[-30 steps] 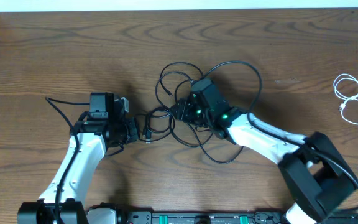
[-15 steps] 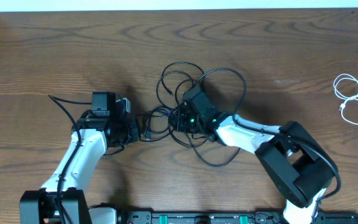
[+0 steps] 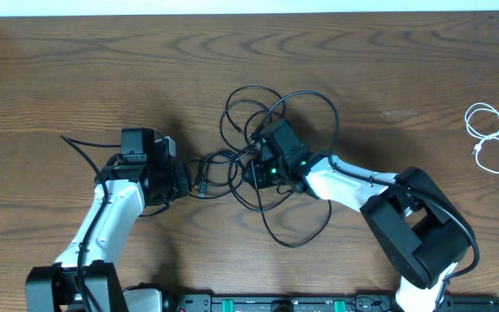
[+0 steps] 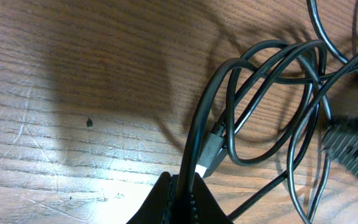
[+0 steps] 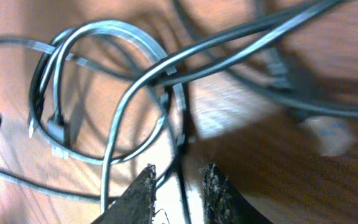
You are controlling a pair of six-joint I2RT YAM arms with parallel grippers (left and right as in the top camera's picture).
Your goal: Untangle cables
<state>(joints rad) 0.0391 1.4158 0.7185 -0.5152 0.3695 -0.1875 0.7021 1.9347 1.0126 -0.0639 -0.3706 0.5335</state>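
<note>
White coiled cable (image 3: 489,137) far right | black thin cable tangle (image 3: 219,162) lies left-right | left gripper (image 4: 188,186) pinches it | right gripper (image 5: 180,180) spread astride strand

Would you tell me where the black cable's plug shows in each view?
Overhead: plug just right of the left gripper.
Left wrist: lower centre, above the gripper's pinch on its cable.
Right wrist: probably far left, inside the loop.
Shared landmark: the black loop beside the plug.
</note>
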